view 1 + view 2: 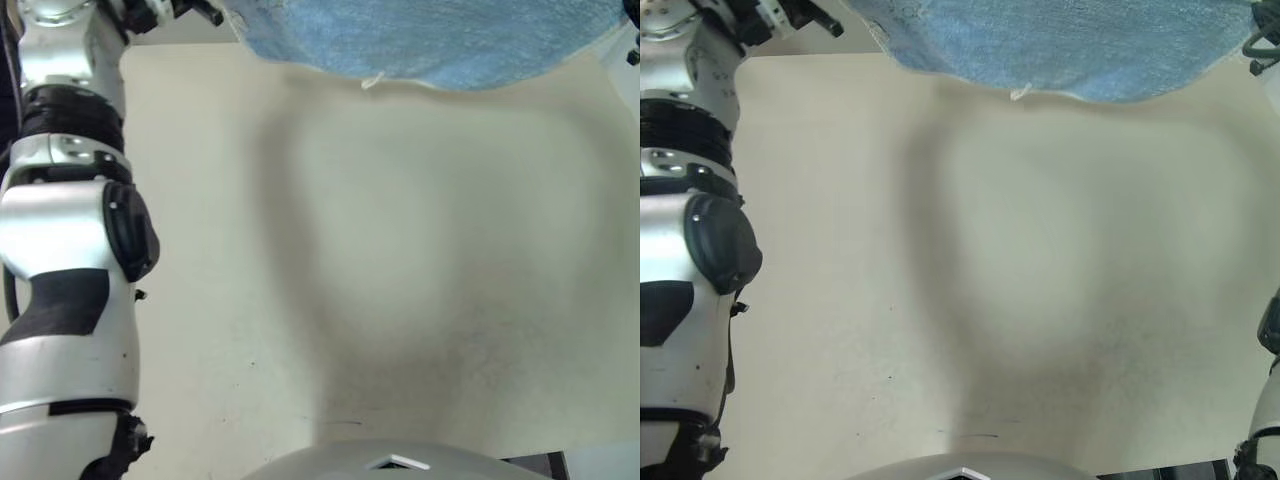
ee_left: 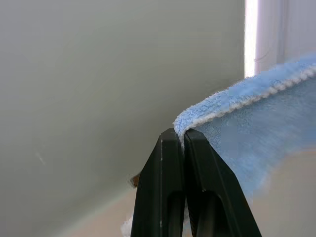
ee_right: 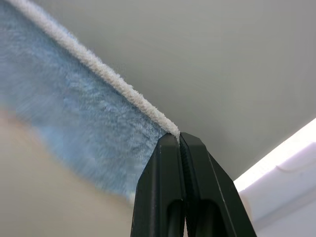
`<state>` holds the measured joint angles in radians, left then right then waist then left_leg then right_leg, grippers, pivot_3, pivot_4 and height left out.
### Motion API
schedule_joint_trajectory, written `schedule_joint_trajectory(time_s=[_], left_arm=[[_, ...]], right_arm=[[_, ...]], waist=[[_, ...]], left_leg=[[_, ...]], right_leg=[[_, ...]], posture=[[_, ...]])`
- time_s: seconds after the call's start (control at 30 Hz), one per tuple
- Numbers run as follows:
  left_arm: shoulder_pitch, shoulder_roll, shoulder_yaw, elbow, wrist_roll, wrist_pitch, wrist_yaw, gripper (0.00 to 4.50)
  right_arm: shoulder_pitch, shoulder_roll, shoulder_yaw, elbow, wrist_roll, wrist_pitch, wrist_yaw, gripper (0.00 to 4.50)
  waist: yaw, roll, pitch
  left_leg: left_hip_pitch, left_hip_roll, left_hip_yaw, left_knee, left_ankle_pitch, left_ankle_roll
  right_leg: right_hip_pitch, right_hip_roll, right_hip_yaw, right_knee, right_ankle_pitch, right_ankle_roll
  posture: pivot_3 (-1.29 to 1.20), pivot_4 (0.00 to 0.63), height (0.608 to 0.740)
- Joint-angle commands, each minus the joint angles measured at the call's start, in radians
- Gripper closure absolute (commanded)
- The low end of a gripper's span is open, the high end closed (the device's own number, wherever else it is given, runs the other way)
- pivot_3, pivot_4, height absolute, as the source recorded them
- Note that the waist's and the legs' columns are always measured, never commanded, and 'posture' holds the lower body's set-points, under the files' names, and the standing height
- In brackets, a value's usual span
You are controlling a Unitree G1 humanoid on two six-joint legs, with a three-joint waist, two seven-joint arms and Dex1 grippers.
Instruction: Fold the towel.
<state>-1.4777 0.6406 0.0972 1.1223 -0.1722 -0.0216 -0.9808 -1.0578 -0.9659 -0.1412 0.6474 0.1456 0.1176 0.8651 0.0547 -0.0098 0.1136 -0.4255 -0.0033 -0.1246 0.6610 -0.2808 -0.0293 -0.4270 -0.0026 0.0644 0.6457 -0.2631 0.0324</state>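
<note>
Above the table (image 1: 400, 300), towel (image 1: 430, 40) stretched between left tool (image 2: 182, 136) and right tool (image 3: 178, 136)

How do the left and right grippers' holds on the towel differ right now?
The left gripper pinches a rounded, folded-over corner of the towel; the right gripper pinches a flat corner right where the whitish edging ends. From the left gripper the cloth spreads to one side, from the right to the other. Both are shut on the towel, which hangs above the table.

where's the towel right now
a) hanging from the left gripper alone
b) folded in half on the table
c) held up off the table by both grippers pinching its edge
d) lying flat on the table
c: the towel hangs above the bare table, with the left gripper and the right gripper each shut on its stitched edge.
</note>
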Motion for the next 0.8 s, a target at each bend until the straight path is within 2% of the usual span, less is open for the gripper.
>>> schedule_joint_trajectory(time_s=[0.03,0.07,0.17,0.23,0.37,0.47,0.6,0.67,0.8], left_arm=[[0.136,0.116,0.017,-0.177,-0.067,0.105,-0.269,4.5],[0.189,0.135,0.018,-0.252,-0.09,0.152,-0.313,4.5],[0.497,0.243,0.029,-0.659,-0.209,0.405,-0.426,4.5],[0.692,0.312,0.052,-0.886,-0.27,0.504,-0.454,4.5],[0.933,0.398,0.11,-1.101,-0.331,0.633,-0.424,4.5],[1.04,0.435,0.132,-1.171,-0.341,0.663,-0.403,4.5],[1.068,0.452,0.137,-1.164,-0.34,0.673,-0.371,4.5],[1.043,0.439,0.111,-1.128,-0.303,0.639,-0.329,4.5],[0.914,0.357,0.014,-0.967,-0.191,0.576,-0.205,4.5]], right_arm=[[0.186,-0.079,-0.112,-0.203,0.113,0.128,0.109,4.45],[0.242,-0.086,-0.132,-0.259,0.138,0.164,0.119,4.45],[0.491,-0.109,-0.214,-0.488,0.242,0.301,0.198,4.45],[0.631,-0.122,-0.258,-0.611,0.298,0.373,0.245,4.45],[0.815,-0.136,-0.286,-0.754,0.359,0.451,0.309,4.45],[0.873,-0.137,-0.267,-0.787,0.381,0.469,0.341,4.45],[0.887,-0.13,-0.214,-0.787,0.38,0.463,0.368,4.45],[0.857,-0.113,-0.172,-0.768,0.355,0.442,0.353,4.45],[0.697,-0.045,-0.054,-0.661,0.26,0.396,0.251,4.45]], waist=[[0.001,0.001,0.0],[0.003,0.001,0.0],[0.002,0.001,0.0],[0.001,0.001,0.0],[0.0,0.0,0.0],[-0.002,-0.001,0.0],[-0.008,-0.001,0.001],[-0.015,-0.001,0.001],[-0.031,0.001,0.002]], left_leg=[[0.0,0.001,0.001,0.0,0.0,0.0],[-0.001,0.0,0.002,0.001,0.0,0.0],[-0.002,0.001,0.004,0.006,0.0,-0.001],[-0.002,0.002,0.005,0.009,0.0,-0.001],[0.0,0.003,0.006,0.012,0.0,-0.001],[0.015,0.002,0.005,0.011,-0.001,0.0],[0.042,0.001,0.005,0.007,-0.005,0.01],[0.047,0.001,0.004,0.007,-0.006,0.014],[0.053,0.002,0.004,0.007,-0.001,0.014]], right_leg=[[0.0,0.0,0.0,0.001,0.0,0.0],[-0.001,0.001,-0.001,0.001,0.0,0.0],[-0.001,0.0,0.0,0.003,-0.001,0.0],[-0.001,0.001,0.0,0.005,-0.001,0.0],[0.002,0.001,0.0,0.009,-0.001,0.001],[0.015,0.001,0.001,0.011,-0.001,0.001],[0.037,-0.002,0.001,0.016,0.003,-0.002],[0.042,-0.001,-0.001,0.016,0.005,-0.004],[0.047,-0.001,-0.002,0.017,0.01,-0.012]], posture=[[0.0,0.15,0.74],[0.0,0.15,0.74],[0.0,0.15,0.74],[0.0,0.15,0.74],[0.0,0.15,0.74],[0.0,0.15,0.74],[0.0,0.15,0.74],[0.0,0.15,0.74],[0.0,0.15,0.74]])
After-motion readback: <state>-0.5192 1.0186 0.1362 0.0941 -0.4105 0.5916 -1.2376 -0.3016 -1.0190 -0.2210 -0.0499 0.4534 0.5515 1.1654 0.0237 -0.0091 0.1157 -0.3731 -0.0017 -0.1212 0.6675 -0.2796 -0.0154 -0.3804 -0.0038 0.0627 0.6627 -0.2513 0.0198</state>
